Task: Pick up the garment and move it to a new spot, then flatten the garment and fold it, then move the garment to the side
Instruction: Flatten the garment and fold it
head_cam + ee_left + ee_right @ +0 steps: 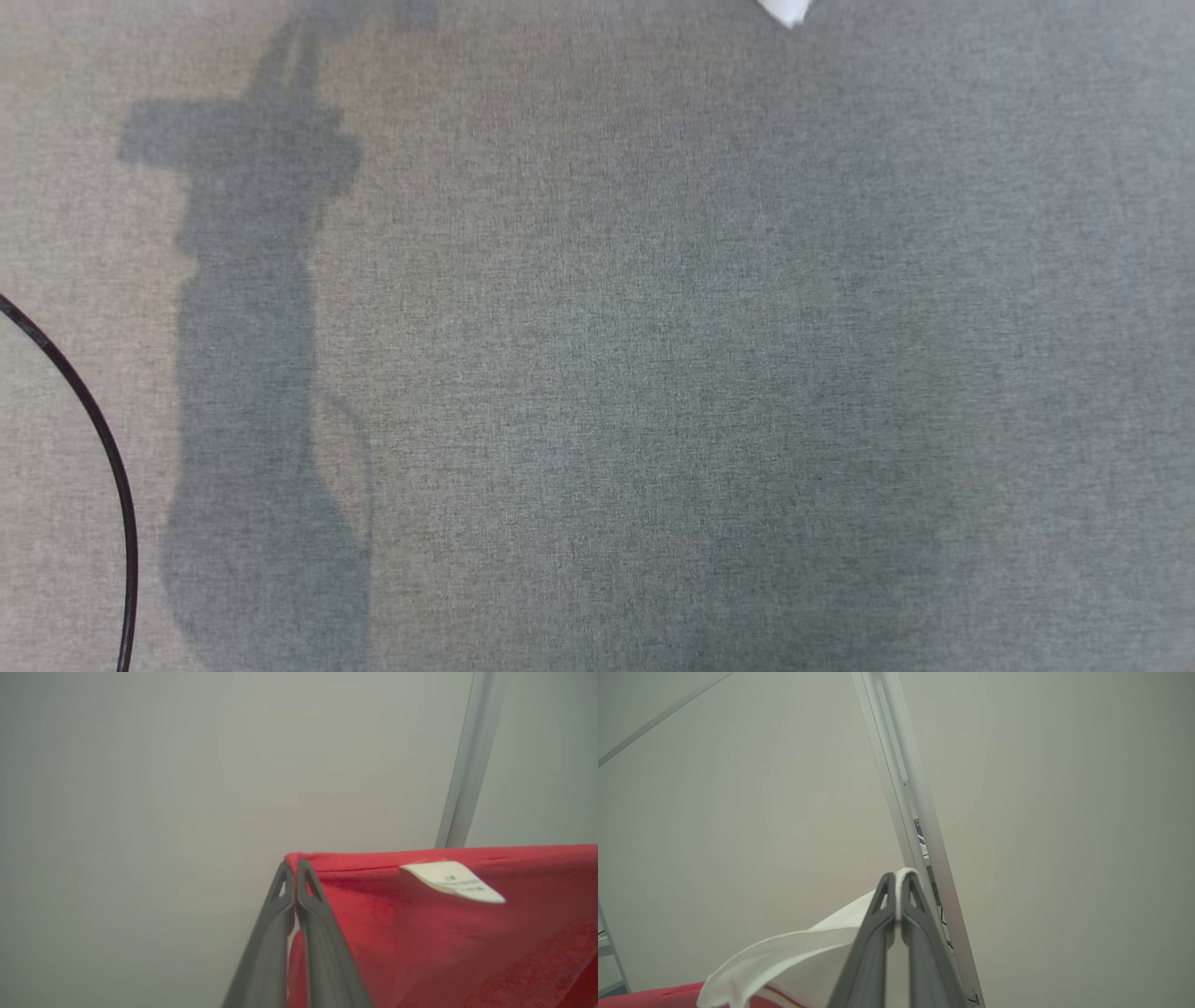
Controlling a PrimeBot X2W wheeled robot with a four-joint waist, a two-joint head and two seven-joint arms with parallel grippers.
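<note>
L gripper is clamped tight on the top corner of the red garment, whose hem runs off to the right w/ a white label just below it, pale wall behind. R gripper is likewise pinched closed, on a white band of the same garment that trails down-left to a red strip at the frame's bottom edge, w/ a metal post beyond. In the head view the grey table has an arm shadow on the left, a black cable near-left and a white tip at the far edge.
</note>
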